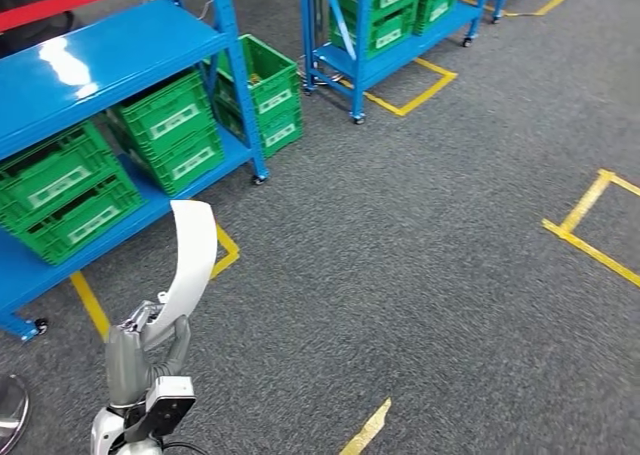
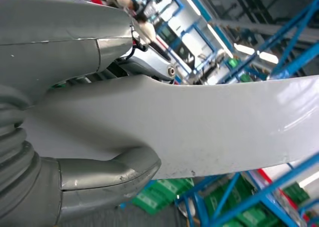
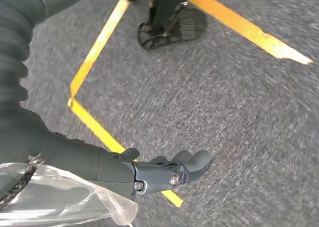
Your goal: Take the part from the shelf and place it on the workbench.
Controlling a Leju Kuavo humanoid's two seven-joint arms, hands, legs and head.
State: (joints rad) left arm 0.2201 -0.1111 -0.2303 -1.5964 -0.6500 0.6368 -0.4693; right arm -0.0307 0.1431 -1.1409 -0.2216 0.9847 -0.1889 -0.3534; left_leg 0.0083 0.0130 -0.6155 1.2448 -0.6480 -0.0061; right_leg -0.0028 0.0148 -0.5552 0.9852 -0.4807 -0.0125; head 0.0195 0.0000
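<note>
A long, curved white part (image 1: pixel 191 255) stands up from my left hand (image 1: pixel 143 350) at the lower left of the head view. The hand grips its lower end, thumb on one face and fingers on the other. In the left wrist view the white part (image 2: pixel 195 122) runs across the picture, with the thick grey thumb (image 2: pixel 112 174) pressed against it and my left hand (image 2: pixel 75 107) wrapped around it. My right hand (image 3: pixel 158 172) hangs over the grey carpet with its fingers stretched out and nothing in them. The blue shelf (image 1: pixel 90 45) stands at the upper left.
Green crates (image 1: pixel 170 130) fill the blue shelf's lower level, and two more green crates sit stacked on the floor beside it. A second blue rack (image 1: pixel 377 25) stands further back. Yellow tape lines (image 1: pixel 589 225) mark the grey carpet. A round metal base (image 1: pixel 11 410) is at the lower left.
</note>
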